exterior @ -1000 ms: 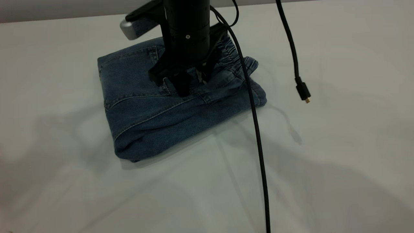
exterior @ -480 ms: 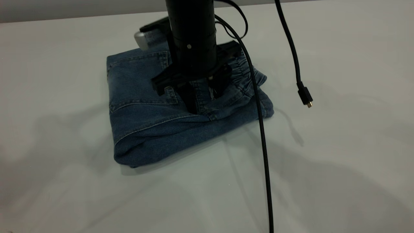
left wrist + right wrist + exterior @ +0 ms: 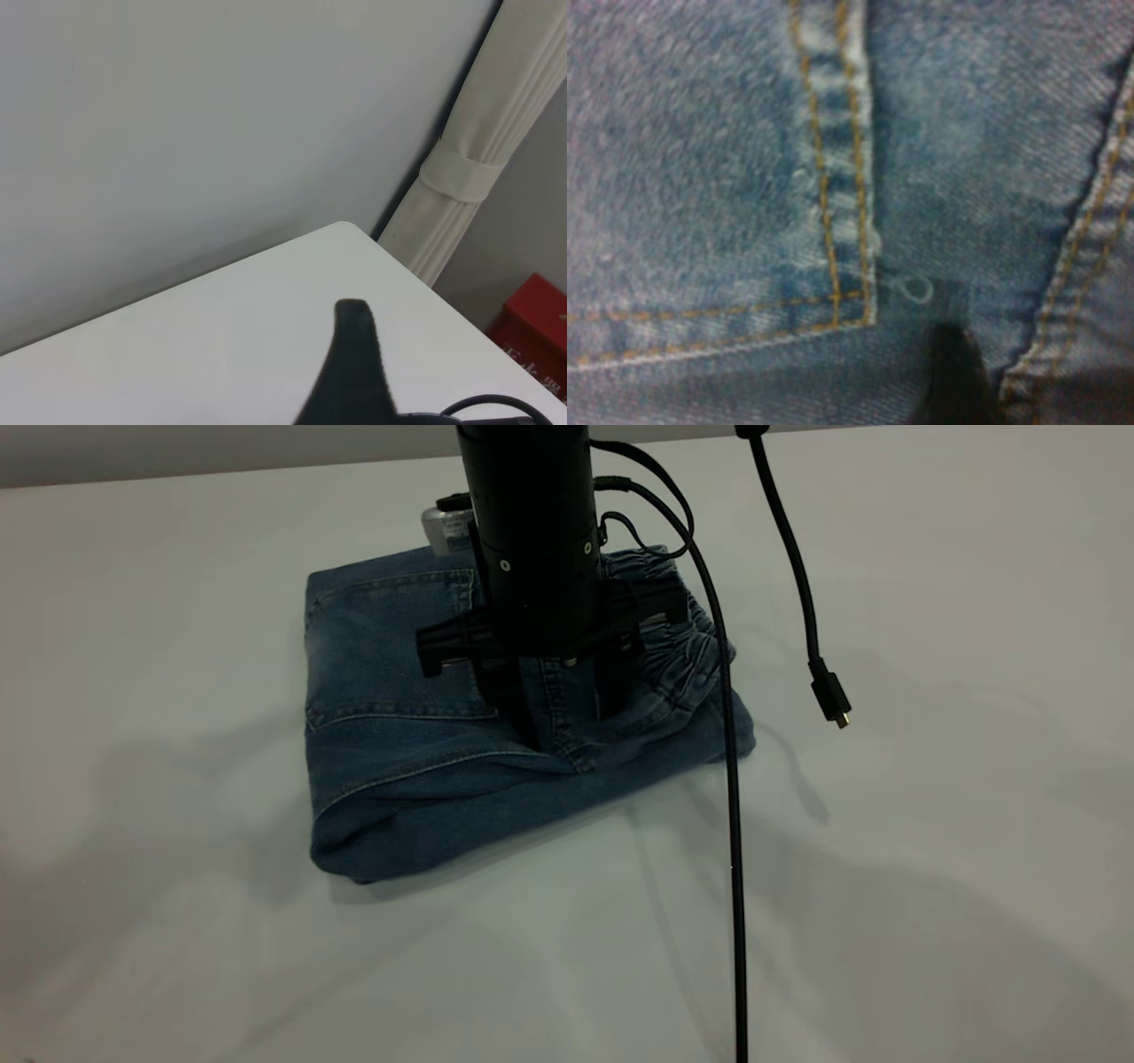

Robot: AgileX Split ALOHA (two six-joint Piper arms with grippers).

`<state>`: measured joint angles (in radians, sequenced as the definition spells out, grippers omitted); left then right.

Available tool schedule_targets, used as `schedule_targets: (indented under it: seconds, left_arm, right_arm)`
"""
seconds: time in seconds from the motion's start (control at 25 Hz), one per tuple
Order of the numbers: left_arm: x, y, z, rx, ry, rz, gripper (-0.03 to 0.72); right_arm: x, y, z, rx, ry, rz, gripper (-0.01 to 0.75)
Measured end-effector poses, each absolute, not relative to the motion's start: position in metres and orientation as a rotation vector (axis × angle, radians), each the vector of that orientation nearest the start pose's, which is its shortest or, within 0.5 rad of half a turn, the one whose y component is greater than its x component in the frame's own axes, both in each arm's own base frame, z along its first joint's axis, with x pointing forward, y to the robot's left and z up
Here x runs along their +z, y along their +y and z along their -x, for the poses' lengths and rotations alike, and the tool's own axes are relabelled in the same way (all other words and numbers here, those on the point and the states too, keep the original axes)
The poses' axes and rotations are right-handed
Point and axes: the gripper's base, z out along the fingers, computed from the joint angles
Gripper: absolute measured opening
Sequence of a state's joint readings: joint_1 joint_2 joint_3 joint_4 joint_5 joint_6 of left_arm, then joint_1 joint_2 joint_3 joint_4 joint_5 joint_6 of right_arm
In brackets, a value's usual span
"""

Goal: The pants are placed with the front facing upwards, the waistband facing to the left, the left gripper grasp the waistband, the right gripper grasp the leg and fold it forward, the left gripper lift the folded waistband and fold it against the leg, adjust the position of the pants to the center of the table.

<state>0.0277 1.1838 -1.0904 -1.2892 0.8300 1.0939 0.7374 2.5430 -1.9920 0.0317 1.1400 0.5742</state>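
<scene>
The pants lie folded into a compact, roughly square bundle on the white table, toward the far side of the exterior view and a little left of its middle. The gathered waistband runs along the bundle's right edge, lying on top of the layers beneath, and a rounded fold forms the near edge. A patch pocket with orange stitching faces up on the left half. The right hand stands straight down on top of the bundle, its 2 fingers set a moderate way apart with their tips pressed onto the denim beside a vertical seam, gripping nothing between them. The right wrist view shows that seam close up, with a double row of orange stitching and 1 dark fingertip against the cloth. A black cable hangs in front of the arm, and a second cable with a loose plug dangles to the right above the table. The left hand is away from the pants, beside a table corner facing a wall; only 1 finger shows, so I cannot tell how it is set.
</scene>
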Motion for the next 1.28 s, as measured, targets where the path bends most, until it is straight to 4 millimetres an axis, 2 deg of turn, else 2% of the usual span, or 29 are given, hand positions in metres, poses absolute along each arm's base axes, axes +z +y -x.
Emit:
schedule_targets:
  seconds: [0.28,0.4,0.52,0.72,0.88,1.04,1.28]
  left_arm:
    - [0.4,-0.058,-0.243,-0.762,1.793,-0.456,0.527]
    - [0.4,-0.058,-0.243,-0.763,1.793,-0.457,0.527]
    - [0.4,-0.058,-0.243,-0.761,1.792,-0.46,0.527]
    - [0.4,-0.058,-0.243,-0.757,1.79,-0.464,0.527]
    - [0.4,-0.058,-0.243,-0.752,1.787,-0.47,0.527]
    - [0.403,-0.058,-0.24,-0.755,1.776,-0.474,0.527]
    - [0.418,-0.06,-0.217,-0.731,1.72,-0.525,0.527]
  right_arm:
    - [0.067,0.344,-0.353,0.271,3.229,0.001,0.353]
    - [0.068,0.346,-0.352,0.3,3.237,-0.048,0.353]
    - [0.072,0.342,-0.353,0.239,3.233,-0.029,0.353]
    - [0.098,0.325,-0.355,-0.026,3.184,0.04,0.353]
    - [0.134,0.317,-0.362,-0.094,3.057,0.15,0.353]
    - [0.185,0.313,-0.361,-0.034,2.952,0.282,0.353]
    - [0.277,0.3,-0.344,0.1,2.754,0.535,0.353]
